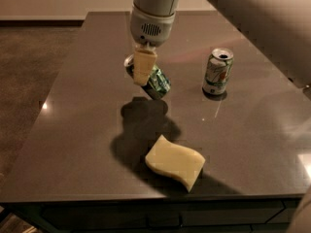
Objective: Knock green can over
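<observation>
The green can (pixel 156 81) is a dark green drink can with its silver top pointing to the upper left. It is tipped far over, almost on its side, just above its own shadow on the dark table (pixel 73 130). My gripper (pixel 143 68) hangs from the arm at the top middle. It is starting to open around the green can, with one pale finger (pixel 143 66) across the can's front near its top. The other finger is hidden behind the can.
A paler white-silver can (pixel 217 72) with green and red marks stands upright to the right. A yellow sponge (pixel 175 161) lies near the table's front edge. My arm fills the upper right. Carpeted floor lies to the left.
</observation>
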Tool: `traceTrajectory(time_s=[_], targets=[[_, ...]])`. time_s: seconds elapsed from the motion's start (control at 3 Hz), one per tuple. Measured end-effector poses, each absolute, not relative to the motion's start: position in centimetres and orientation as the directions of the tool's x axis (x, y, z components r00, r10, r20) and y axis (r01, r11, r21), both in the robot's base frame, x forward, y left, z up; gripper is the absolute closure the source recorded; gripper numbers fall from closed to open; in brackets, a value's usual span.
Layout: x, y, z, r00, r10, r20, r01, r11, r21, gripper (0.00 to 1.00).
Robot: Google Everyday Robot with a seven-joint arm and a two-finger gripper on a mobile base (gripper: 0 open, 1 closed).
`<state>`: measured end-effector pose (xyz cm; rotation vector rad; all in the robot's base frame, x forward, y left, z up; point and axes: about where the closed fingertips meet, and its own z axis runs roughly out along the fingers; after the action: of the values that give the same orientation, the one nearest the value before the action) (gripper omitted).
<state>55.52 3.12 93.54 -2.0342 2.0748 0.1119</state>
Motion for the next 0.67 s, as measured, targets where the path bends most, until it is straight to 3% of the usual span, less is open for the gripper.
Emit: traceTrajectory(time_s=[0.67], targets=[[55.48, 3.83, 91.63, 0.054, -0.988, -0.144, -0.996, -0.043, -0.08, 0.35]])
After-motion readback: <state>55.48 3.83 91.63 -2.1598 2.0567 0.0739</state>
